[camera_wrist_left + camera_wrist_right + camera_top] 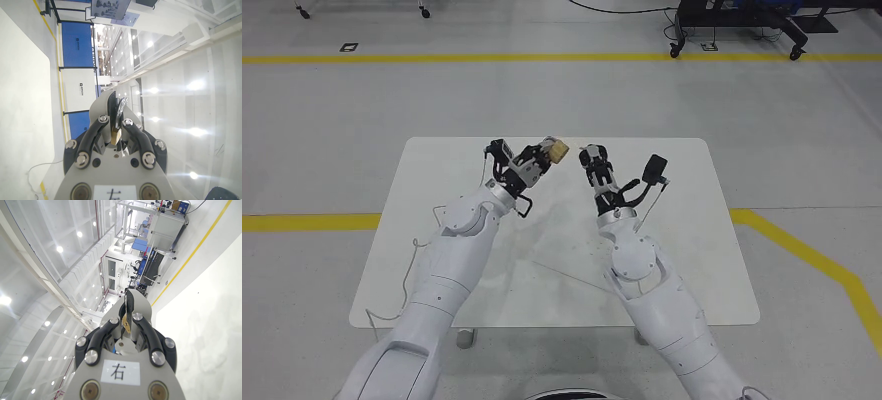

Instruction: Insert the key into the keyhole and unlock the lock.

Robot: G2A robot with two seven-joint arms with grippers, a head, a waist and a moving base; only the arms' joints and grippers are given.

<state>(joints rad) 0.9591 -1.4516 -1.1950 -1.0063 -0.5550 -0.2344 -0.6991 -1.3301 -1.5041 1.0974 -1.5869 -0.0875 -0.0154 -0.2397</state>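
In the top view my left gripper (pixel 540 157) is held up over the far middle of the white table (pixel 432 260), shut on a brass padlock (pixel 558 150). The left wrist view shows that gripper (pixel 117 102) clamped on the padlock's silver shackle (pixel 121 108), with the brass body (pixel 115 136) between the finger bases. A short gap to the right, my right gripper (pixel 592 160) faces the padlock. In the right wrist view this gripper (pixel 128 298) is shut on a small brass key (pixel 126 323). Lock and key are apart.
A yellow floor line (pixel 302 221) runs past both sides of the table. Wheeled equipment (pixel 737 20) stands far behind it. A thin cable (pixel 392 310) hangs off the table's left front edge.
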